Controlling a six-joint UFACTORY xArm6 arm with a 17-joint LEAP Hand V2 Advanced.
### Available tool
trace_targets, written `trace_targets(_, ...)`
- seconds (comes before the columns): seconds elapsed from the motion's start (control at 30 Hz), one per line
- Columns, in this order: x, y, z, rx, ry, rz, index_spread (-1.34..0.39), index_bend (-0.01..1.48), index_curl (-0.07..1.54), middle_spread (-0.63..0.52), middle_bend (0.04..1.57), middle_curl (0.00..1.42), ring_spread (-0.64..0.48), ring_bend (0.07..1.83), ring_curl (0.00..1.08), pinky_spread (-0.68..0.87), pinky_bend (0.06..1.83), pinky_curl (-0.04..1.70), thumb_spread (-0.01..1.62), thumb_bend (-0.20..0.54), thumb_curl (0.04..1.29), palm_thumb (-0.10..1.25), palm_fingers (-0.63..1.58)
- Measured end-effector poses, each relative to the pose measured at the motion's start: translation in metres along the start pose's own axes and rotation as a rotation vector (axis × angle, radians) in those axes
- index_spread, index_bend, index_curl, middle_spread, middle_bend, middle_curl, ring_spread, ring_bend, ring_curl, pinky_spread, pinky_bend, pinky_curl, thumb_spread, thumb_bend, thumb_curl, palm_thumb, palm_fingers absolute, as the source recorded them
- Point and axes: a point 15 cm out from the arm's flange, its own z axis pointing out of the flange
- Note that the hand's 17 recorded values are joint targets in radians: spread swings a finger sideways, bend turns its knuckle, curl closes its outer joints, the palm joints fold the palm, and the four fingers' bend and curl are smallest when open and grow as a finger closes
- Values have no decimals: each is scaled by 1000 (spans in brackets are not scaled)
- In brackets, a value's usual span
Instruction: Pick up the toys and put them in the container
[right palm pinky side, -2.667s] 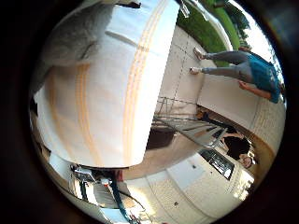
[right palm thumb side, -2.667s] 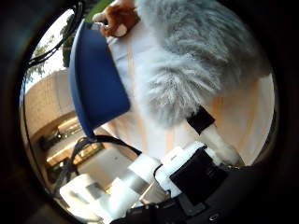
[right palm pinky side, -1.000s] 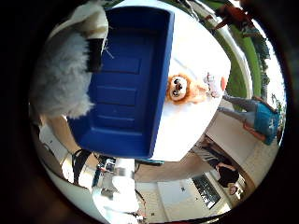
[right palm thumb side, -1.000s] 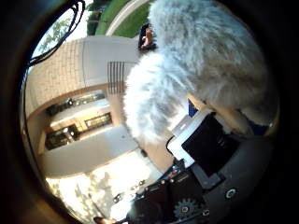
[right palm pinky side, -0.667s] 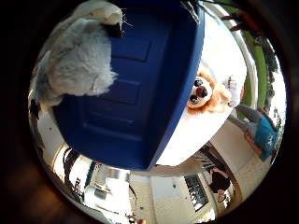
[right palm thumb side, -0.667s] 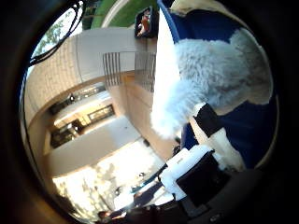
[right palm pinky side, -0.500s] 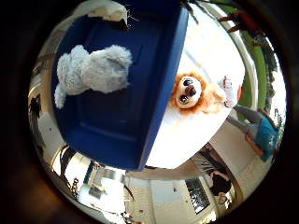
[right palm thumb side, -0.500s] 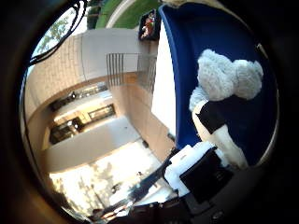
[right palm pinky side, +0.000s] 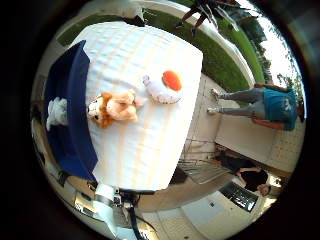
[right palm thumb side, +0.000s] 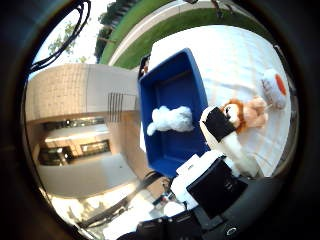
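Container: the blue container (right palm thumb side: 172, 117) stands on the cloth-covered surface (right palm pinky side: 150, 145), at one end of it, near that edge.
Toy in container: a white fluffy toy (right palm thumb side: 169, 120) lies on the container floor, roughly mid-length, clear of the walls as far as I can see.
Toy outside, first: an orange lion toy (right palm pinky side: 114, 108) lies on the surface just beside the container's long wall; whether it touches the wall I cannot tell.
Toy outside, second: a white toy with an orange patch (right palm pinky side: 164, 86) lies on the surface just beside the lion, on the side away from the container; the two appear to touch or nearly touch.
My hand: my hand (right palm thumb side: 225, 150) is above the surface and well clear of it, with the container and both loose toys all in sight below the palm. One of my fingers (right palm thumb side: 222, 132), white with a black pad, reaches out straight across the thumb-side view, over the spot between the container and the lion. It holds nothing. The fingers I can see are extended, not curled.
Surface: covered with a white cloth with pale orange stripes (right palm pinky side: 135, 65).
Surroundings: paving and a strip of grass (right palm pinky side: 220, 65) lie beyond the surface; a building front (right palm thumb side: 75, 100) shows on the container's side.
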Motion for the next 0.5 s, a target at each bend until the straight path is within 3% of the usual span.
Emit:
trace_targets(0.27, 63, -18, 50, -118, 138, -15, -246, 179, 303, 43, 183, 334, 253, 358, 318, 400, 398, 337, 1162, -41, 446, 608, 72)
trace_targets(0.5, 109, -39, 90, -173, 182, 39, -214, 169, 294, 48, 180, 332, 248, 345, 312, 382, 364, 311, 1178, -27, 440, 578, 108)
